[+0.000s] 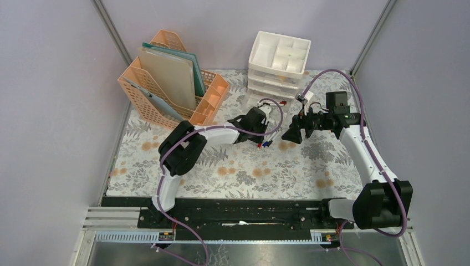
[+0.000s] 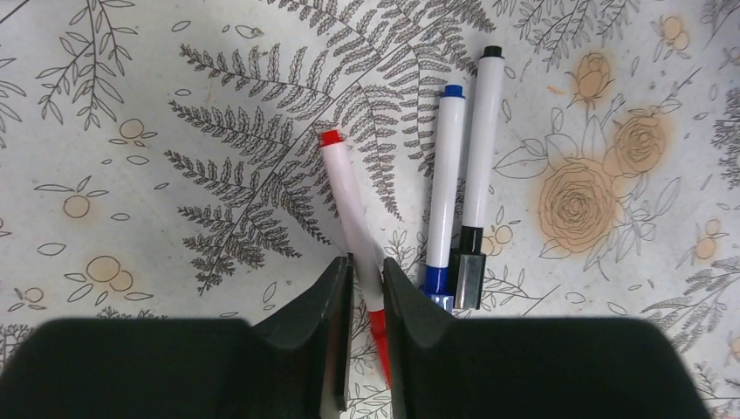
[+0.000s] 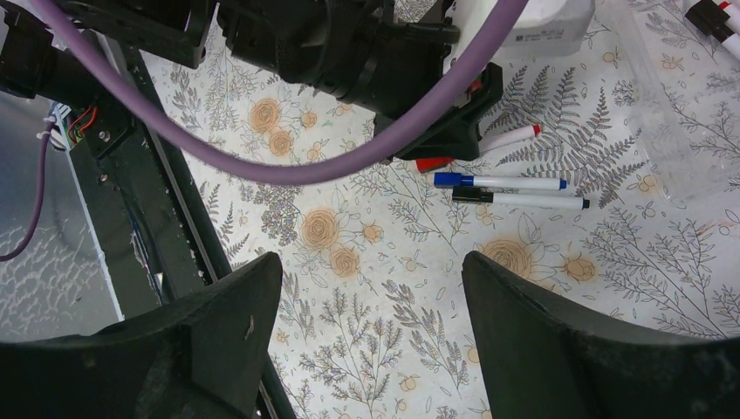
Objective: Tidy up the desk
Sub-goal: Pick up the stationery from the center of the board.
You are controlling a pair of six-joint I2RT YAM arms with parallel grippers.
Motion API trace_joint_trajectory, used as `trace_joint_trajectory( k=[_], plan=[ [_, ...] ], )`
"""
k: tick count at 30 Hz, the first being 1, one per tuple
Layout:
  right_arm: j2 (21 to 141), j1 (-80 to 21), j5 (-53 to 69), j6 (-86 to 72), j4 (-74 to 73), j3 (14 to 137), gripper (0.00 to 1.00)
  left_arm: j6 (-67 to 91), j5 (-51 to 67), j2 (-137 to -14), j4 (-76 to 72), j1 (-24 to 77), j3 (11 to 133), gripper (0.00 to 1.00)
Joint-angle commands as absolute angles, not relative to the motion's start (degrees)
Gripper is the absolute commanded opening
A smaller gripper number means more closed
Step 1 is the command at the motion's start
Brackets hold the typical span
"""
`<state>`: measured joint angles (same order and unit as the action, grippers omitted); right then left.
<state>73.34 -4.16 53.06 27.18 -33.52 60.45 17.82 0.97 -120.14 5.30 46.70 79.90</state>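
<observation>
Left claw (image 2: 367, 271) clamped the red marker (image 2: 347, 188) at lower centre, beside the blue marker (image 2: 447, 183) and black marker (image 2: 482, 140); right claw (image 3: 371, 288) gaped over the worktop (image 3: 375, 358).

Two robot arms share one build: smooth white shells along the links and chunky matte black housings at the joints. On both the left arm (image 1: 183, 149) and the right arm (image 1: 368, 160), a thick purple cable (image 3: 262, 172) runs the length in loose loops. A small green light (image 1: 345, 116) glows on the right arm's black wrist block. The left pincer (image 2: 366, 266) and right pincer (image 3: 371, 262) have plain black, wedge-shaped fingers with rounded edges.
</observation>
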Motion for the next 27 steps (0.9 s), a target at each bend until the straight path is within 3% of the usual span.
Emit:
trace_joint_trajectory(
  k=[1,5,10,12,17,27],
  plan=[
    [72.82,-4.01,53.26,27.58,-32.77,60.47,0.82,15.41,-4.55,-121.08,9.47,47.76,81.03,0.2],
    [72.88,-4.03,53.26,27.57,-32.73,60.47,0.82,14.91,-6.87,-120.45,10.21,48.02,80.23,0.19],
    [72.9,-4.01,53.47,27.59,-32.7,60.38,0.82,14.32,-9.55,-119.93,11.67,48.14,78.56,0.29],
    [72.95,-4.04,53.52,27.59,-32.7,60.38,0.82,14.64,-11.04,-119.31,11.62,48.08,77.04,0.24],
    [73.28,-4.03,54.16,27.58,-32.63,60.21,0.82,17.12,-12.11,-113.94,5.3,48.14,68.83,0.0],
    [72.46,-3.99,61.08,24.94,-28.24,57.07,0.81,28.72,-3.33,-90.37,-25.12,48.14,42.47,0.0]
  ],
)
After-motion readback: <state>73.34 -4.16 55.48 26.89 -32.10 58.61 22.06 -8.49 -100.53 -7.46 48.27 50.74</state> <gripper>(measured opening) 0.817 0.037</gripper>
